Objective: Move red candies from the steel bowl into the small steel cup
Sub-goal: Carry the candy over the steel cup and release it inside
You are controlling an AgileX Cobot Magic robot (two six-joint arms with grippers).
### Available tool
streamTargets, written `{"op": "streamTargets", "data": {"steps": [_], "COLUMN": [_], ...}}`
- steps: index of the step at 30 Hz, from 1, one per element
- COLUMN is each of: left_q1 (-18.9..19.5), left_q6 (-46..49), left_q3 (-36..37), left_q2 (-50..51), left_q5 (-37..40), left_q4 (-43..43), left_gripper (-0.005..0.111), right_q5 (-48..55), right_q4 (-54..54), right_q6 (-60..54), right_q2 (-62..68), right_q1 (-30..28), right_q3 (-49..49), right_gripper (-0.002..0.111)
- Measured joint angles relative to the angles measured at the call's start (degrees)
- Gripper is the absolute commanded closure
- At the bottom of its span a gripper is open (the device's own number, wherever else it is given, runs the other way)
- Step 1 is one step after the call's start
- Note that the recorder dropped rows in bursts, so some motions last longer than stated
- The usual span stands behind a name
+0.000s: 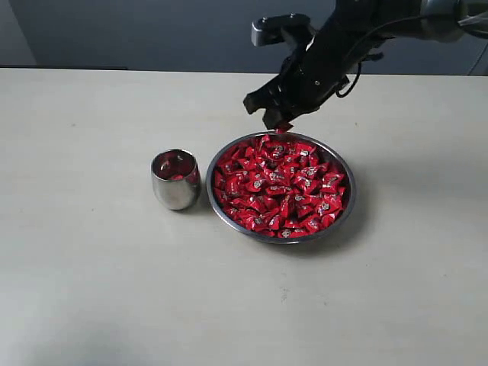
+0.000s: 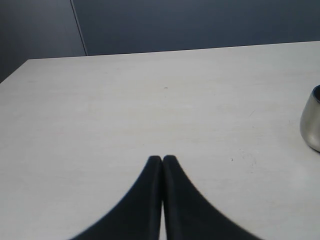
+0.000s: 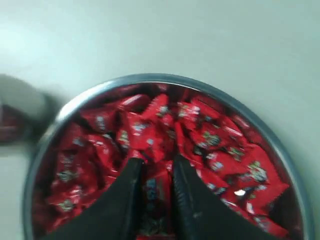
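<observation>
The steel bowl (image 1: 345, 207) sits right of centre, heaped with red candies (image 1: 278, 183). My right gripper (image 1: 280, 122) hangs just above the bowl's far rim, shut on a red candy (image 1: 284, 126) that pokes out below its tips. In the right wrist view that candy (image 3: 156, 192) is clamped between the black fingers (image 3: 125, 195) over the full bowl (image 3: 165, 80). The small steel cup (image 1: 175, 191) stands upright just left of the bowl with some red candies inside (image 1: 175, 166). My left gripper (image 2: 162, 159) is shut and empty over bare table; the cup's wall (image 2: 311, 125) shows at that view's edge.
The pale table (image 1: 91, 267) stretches around the bowl and cup, with a dark wall behind its far edge. The right arm (image 1: 343, 38) reaches in from the upper right over the bowl.
</observation>
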Motion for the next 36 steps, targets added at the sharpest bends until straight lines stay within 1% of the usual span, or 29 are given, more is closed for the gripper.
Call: {"op": "streamTargets", "data": {"steps": [1, 4, 7, 15, 19, 24, 26, 28, 30, 36], "left_q1": [0.0, 0.0, 0.0, 0.0, 0.0, 0.0, 0.0, 0.0, 0.0, 0.0], "left_q6": [0.0, 0.0, 0.0, 0.0, 0.0, 0.0, 0.0, 0.0, 0.0, 0.0], "left_q3": [0.0, 0.0, 0.0, 0.0, 0.0, 0.0, 0.0, 0.0, 0.0, 0.0], "left_q2": [0.0, 0.0, 0.0, 0.0, 0.0, 0.0, 0.0, 0.0, 0.0, 0.0], "left_q5": [0.0, 0.0, 0.0, 0.0, 0.0, 0.0, 0.0, 0.0, 0.0, 0.0], "left_q4": [0.0, 0.0, 0.0, 0.0, 0.0, 0.0, 0.0, 0.0, 0.0, 0.0], "left_gripper": [0.106, 0.106, 0.106, 0.106, 0.106, 0.106, 0.106, 0.106, 0.106, 0.106], "right_q5": [0.4, 0.4, -0.5, -1.2, -0.1, 0.3, -0.2, -1.1, -1.2, -1.2], "right_q4": [4.6, 12.2, 14.4, 14.2, 13.0, 5.1, 4.5, 4.3, 4.3, 4.3], "right_q6": [-3.0, -9.2, -11.4, -12.3, -11.4, -7.7, -7.5, -7.5, -7.5, -7.4], "right_q2": [-0.5, -1.3, -1.4, 2.4, 5.9, 9.5, 9.6, 9.6, 9.6, 9.6], "right_q1": [0.1, 1.6, 4.7, 12.7, 14.4, 15.2, 15.2, 15.2, 15.2, 15.2], "right_q3": [0.0, 0.0, -1.1, -8.3, -11.3, -12.3, -12.3, -12.4, -12.5, -12.5], "right_gripper": [0.108, 0.108, 0.108, 0.108, 0.108, 0.108, 0.101, 0.081, 0.068, 0.073]}}
